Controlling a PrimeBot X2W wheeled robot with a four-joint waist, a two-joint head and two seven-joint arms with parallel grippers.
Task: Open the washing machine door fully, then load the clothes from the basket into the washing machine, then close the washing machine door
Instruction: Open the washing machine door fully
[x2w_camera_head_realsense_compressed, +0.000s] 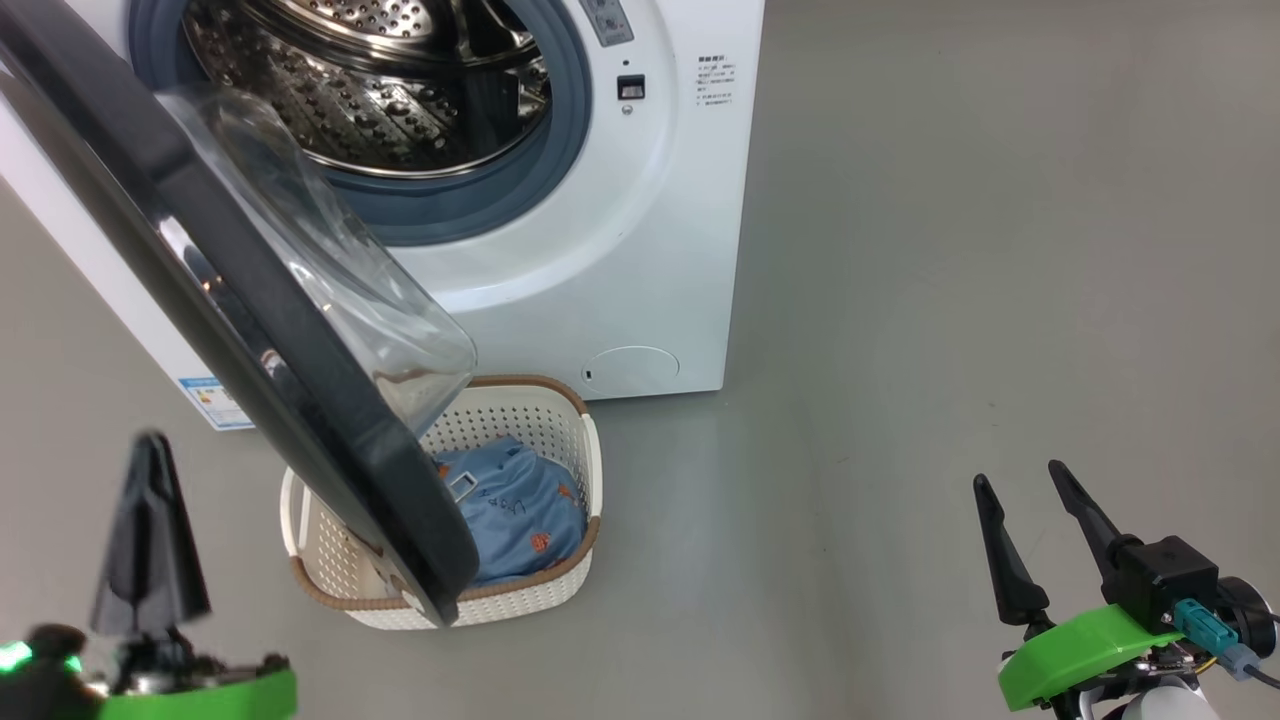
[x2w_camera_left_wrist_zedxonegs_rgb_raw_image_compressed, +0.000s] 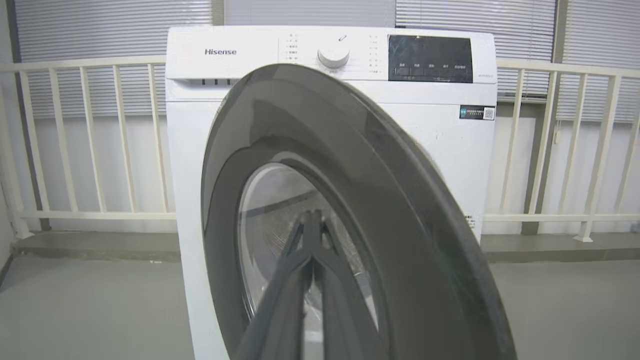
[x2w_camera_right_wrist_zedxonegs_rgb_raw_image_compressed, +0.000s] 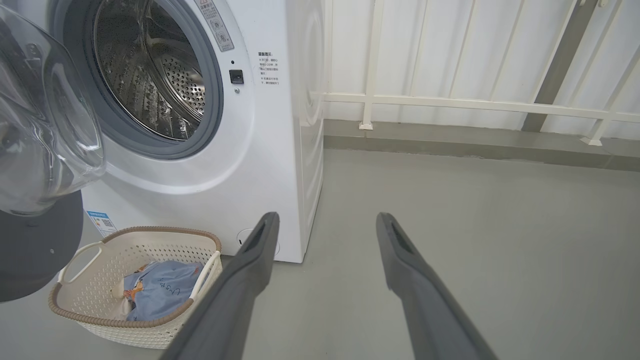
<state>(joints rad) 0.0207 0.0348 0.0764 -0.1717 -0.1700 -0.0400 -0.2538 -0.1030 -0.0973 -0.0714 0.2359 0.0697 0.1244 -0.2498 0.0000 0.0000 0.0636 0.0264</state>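
My left gripper (x2w_camera_head_realsense_compressed: 150, 445) is pressed together, pinching nothing, and faces the outer side of the washing machine door (x2w_camera_head_realsense_compressed: 330, 430). The door stands half open, its glass bowl pointing toward the drum. My right gripper (x2w_camera_head_realsense_compressed: 1018, 475) is spread. The clothes (x2w_camera_head_realsense_compressed: 520, 510) lie in the basket (x2w_camera_head_realsense_compressed: 590, 450) on the floor below the door.

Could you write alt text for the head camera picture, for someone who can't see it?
A white washing machine with its black door swung open, partly hiding a cream basket of blue clothes. Left gripper shut, right gripper open, both empty.

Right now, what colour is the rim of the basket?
The basket rim is brown, woven-looking; right wrist view shows it best.
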